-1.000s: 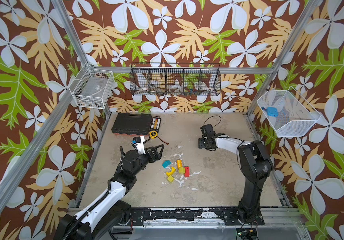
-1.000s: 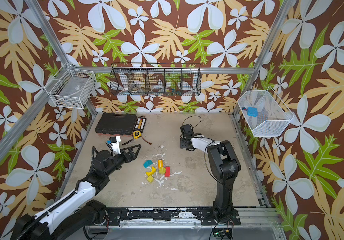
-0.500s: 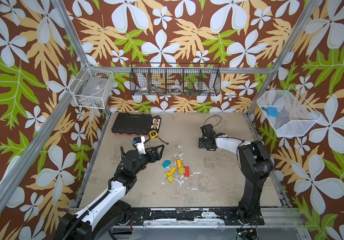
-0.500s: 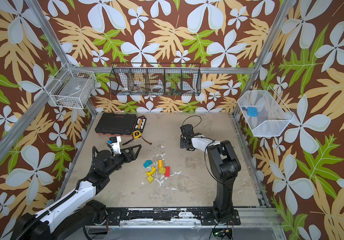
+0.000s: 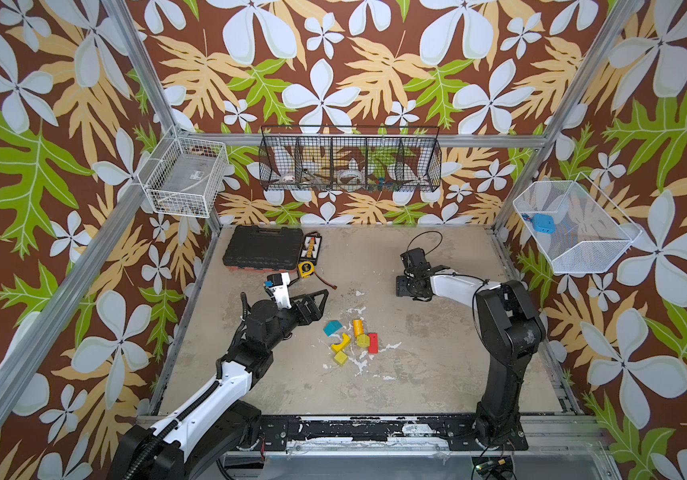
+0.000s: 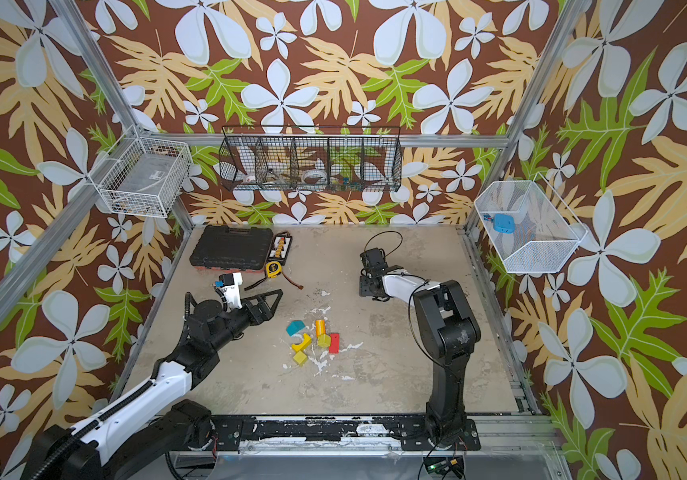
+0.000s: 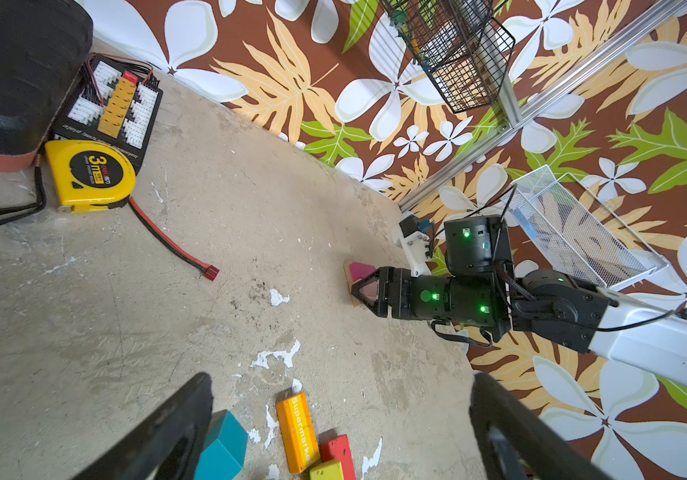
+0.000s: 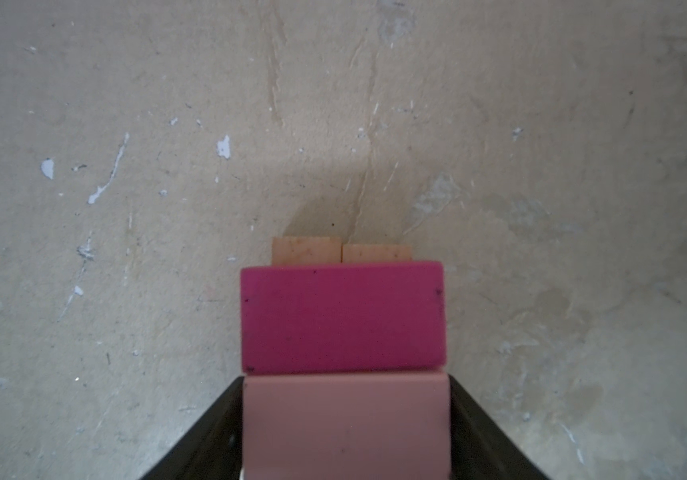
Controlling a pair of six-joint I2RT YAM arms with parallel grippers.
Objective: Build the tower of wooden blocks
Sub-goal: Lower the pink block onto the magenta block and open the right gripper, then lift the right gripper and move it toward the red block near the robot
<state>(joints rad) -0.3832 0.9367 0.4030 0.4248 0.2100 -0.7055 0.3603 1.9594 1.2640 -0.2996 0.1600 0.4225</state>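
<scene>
My right gripper (image 8: 346, 386) flanks the pink block (image 8: 346, 424), touching the magenta block (image 8: 342, 318) atop two tan planks (image 8: 306, 250). My left gripper (image 5: 319, 305) hangs wide apart, empty, near the teal block (image 5: 332, 328).

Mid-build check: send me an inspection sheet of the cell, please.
Surface: worn beige table, white chips.
Job's things: magenta block on tan planks, pink block against it; six loose blocks mid-table.
Clutter: black tool case, connector board, yellow tape measure.
Grippers: left gripper open, empty; right gripper flanks pink block, grip unclear.
Cables: red-black lead lying loose.
Surroundings: floral walls, black wire basket, white wire baskets.
</scene>
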